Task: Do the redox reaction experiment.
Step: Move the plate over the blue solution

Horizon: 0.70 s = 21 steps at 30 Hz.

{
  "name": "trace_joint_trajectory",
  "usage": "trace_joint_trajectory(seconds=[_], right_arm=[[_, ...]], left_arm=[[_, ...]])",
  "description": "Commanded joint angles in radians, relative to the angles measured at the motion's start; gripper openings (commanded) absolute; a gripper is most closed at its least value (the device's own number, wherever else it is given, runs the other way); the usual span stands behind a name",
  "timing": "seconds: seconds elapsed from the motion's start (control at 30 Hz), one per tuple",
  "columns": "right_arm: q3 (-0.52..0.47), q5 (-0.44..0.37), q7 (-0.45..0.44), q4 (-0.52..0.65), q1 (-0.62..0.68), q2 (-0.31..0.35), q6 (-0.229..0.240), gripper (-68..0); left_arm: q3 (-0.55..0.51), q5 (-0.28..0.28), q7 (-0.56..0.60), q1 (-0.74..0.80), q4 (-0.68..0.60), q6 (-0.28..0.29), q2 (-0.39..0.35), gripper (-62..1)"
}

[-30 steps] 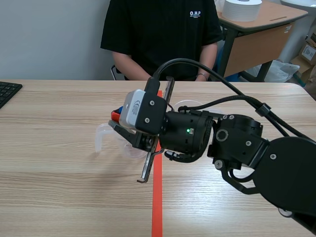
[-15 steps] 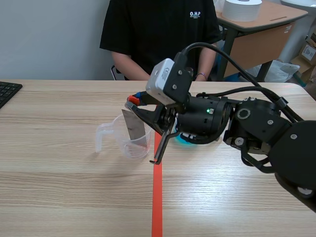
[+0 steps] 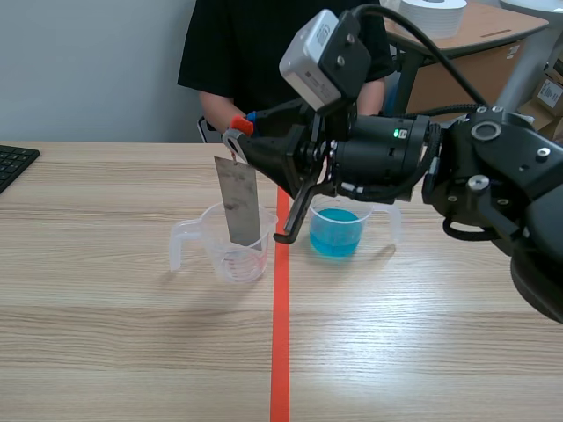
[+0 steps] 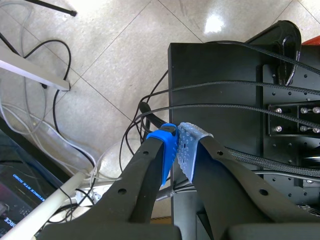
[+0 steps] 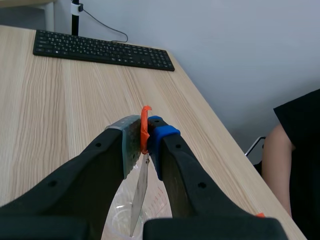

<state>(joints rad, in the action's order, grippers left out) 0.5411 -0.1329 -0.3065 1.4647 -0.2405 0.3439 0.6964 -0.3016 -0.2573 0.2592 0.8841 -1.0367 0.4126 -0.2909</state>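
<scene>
My right gripper (image 3: 239,132) is shut on the orange-tipped top of a grey metal strip (image 3: 237,211). The strip hangs upright with its lower end inside an empty clear measuring cup (image 3: 230,257) left of the tape line. In the right wrist view the strip (image 5: 139,197) drops from between my fingertips (image 5: 144,132) into the cup (image 5: 120,220). A second clear cup with blue liquid (image 3: 335,233) stands just right of the line, under the right arm. My left gripper (image 4: 179,137) is shut on nothing, off the table above the floor and cables.
A person in a black shirt (image 3: 281,61) sits across the table. A black keyboard (image 3: 13,163) lies at the table's left edge, also far ahead as the keyboard (image 5: 100,50) in the right wrist view. An orange-red tape line (image 3: 280,352) runs down the middle.
The right arm has risen and swung back toward the right, turning the metal strip upright over the empty cup. The cup of blue liquid has come into view.
</scene>
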Motion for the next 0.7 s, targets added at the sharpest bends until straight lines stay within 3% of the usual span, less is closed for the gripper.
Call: trace_joint_trajectory(seconds=[0.0,0.23,0.67], right_arm=[[-0.023,-0.043,0.016,0.038,-0.028,0.008,0.003,-66.0],[-0.111,-0.187,0.184,0.134,-0.028,0.008,0.049,-66.0],[-0.314,-0.457,0.477,0.2,-0.028,0.017,0.049,-66.0]], left_arm=[[-0.002,-0.003,0.01,0.013,-0.013,0.001,-0.004,-57.5],[-0.002,-0.003,0.01,0.013,-0.013,0.001,-0.004,-57.5],[-0.002,-0.003,0.009,0.013,-0.013,0.0,-0.003,-57.5]])
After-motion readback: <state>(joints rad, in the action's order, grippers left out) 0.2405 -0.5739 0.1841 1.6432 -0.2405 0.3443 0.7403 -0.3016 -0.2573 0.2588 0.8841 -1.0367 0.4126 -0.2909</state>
